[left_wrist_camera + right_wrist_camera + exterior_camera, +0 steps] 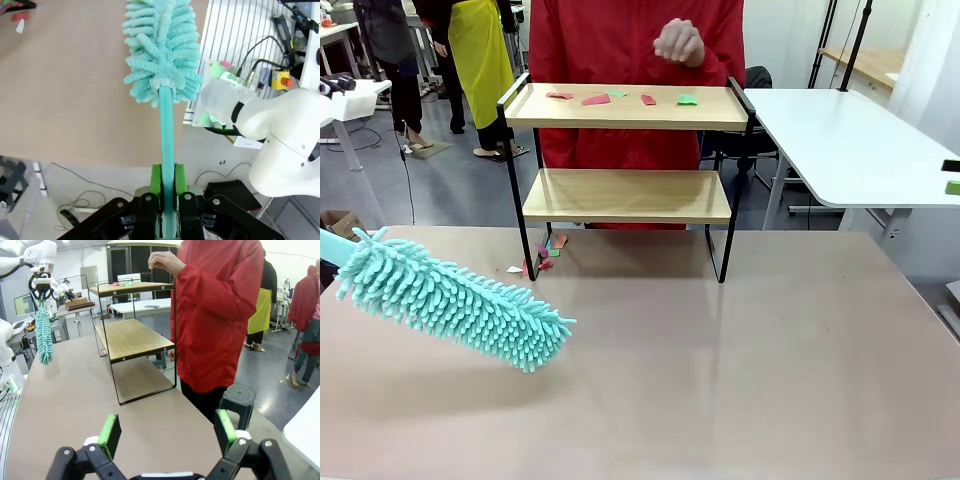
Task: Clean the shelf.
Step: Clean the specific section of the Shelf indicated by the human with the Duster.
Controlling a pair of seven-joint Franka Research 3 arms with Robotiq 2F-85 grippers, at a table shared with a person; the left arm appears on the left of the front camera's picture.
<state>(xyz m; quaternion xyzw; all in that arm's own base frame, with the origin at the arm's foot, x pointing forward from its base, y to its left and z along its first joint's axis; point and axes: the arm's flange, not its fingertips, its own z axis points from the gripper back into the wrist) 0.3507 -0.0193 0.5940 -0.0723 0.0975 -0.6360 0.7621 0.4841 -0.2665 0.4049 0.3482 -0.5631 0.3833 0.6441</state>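
The shelf (625,195) stands at the table's far middle, with red and green paper scraps (595,98) on its top board and a bare lower board. My left gripper (167,176) is shut on the handle of a teal fluffy duster (162,55). The duster (450,300) hangs over the table's left side, short of the shelf and not touching it. My right gripper (167,432) stands open with nothing between its green pads (109,432), low over the table's end beside the shelf (135,335). From there the left gripper (42,290) shows with the duster (44,337) hanging below it.
A person in a red jacket (630,40) stands behind the shelf with a hand (678,42) raised above it. More paper scraps (542,255) lie on the brown table (720,380) by the shelf's front-left leg. A white table (850,140) stands at the right.
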